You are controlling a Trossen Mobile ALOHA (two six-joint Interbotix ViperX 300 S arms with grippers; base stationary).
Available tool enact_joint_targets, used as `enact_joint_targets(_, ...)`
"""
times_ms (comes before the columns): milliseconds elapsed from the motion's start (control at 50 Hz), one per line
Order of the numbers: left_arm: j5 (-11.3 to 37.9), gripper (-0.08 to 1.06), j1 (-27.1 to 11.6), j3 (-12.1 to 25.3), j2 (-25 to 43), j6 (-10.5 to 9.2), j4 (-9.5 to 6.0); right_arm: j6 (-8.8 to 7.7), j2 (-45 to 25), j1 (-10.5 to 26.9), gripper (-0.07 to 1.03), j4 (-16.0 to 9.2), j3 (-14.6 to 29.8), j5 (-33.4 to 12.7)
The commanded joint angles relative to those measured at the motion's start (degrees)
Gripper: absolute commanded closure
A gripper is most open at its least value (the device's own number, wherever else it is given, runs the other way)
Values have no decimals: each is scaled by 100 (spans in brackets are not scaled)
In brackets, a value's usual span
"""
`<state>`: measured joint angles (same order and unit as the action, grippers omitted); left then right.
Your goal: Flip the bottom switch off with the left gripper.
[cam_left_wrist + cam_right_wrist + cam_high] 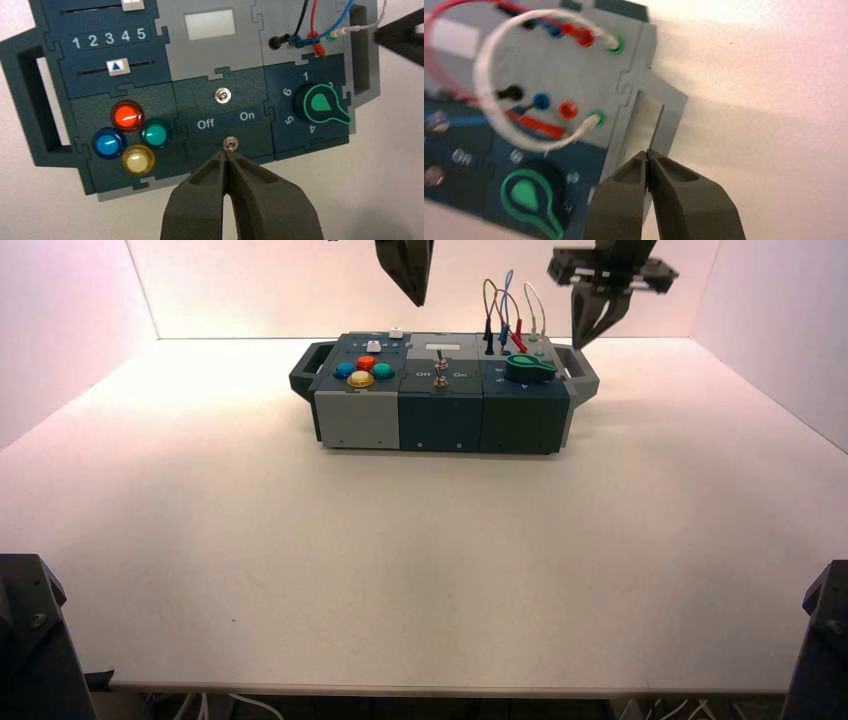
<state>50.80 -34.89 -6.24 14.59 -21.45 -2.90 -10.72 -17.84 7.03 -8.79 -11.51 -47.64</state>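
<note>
The bottom switch (pixel 229 144) is a tiny silver toggle in the box's middle section, below the "Off" and "On" lettering; it also shows in the high view (pixel 440 379). A second silver toggle (pixel 222 95) sits above that lettering. My left gripper (pixel 228 153) is shut and empty, its tips right at the bottom switch in its wrist view. In the high view it (pixel 414 295) hangs above the box's back edge. My right gripper (pixel 647 155) is shut and empty, held over the box's right handle (pixel 664 125); it also shows in the high view (pixel 588 332).
The box (pixel 360 420) stands at the table's far middle. It bears red, blue, green and yellow push buttons (pixel 127 114), two sliders (pixel 116 66), a green knob (pixel 320 104), a white display (pixel 210 24) and looped wires (pixel 510 310).
</note>
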Motion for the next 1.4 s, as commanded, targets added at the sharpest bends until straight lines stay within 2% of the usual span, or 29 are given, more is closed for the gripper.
enact_joint_targets(20,9,101,-9,132,-334,149,26,-167,475,9,98,-9,97,-193)
enact_joint_targets(140,53,101,26,114,-387,457,26,-360,703,9,98,-44,18,-334)
enact_joint_targets(200,105,101,88,88,-413,659,26,-545,896,9,98,-123,-105,-396)
enact_joint_targets(320,105,101,202,-18,-466,809,26,-826,1160,9,98,-264,-325,-378)
enact_joint_targets(460,-70,101,308,-246,-598,1046,26,-1116,1512,18,98,-571,-703,-97)
enact_joint_targets(520,-202,101,325,-369,-668,1160,26,-1178,1644,18,98,-703,-861,26)
enact_joint_targets(560,-237,101,325,-396,-686,1187,26,-1178,1644,18,98,-703,-861,26)
enact_joint_targets(580,-378,101,343,-519,-765,1266,26,-1257,1767,18,98,-791,-993,158)
enact_joint_targets(620,-519,101,360,-633,-817,1327,26,-1310,1854,18,98,-826,-1099,255)
enact_joint_targets(800,-1160,101,519,-1099,-984,1538,35,-1380,2162,44,98,-835,-1433,844)
enact_joint_targets(980,-1591,101,633,-1415,-976,1714,35,-1406,2303,88,98,-826,-1626,1125)
enact_joint_targets(1180,-1573,101,650,-1433,-923,1749,-26,-1415,2382,272,98,-800,-1644,1151)
enact_joint_targets(1400,-1644,101,650,-1512,-993,1758,0,-1415,2417,369,98,-747,-1661,1160)
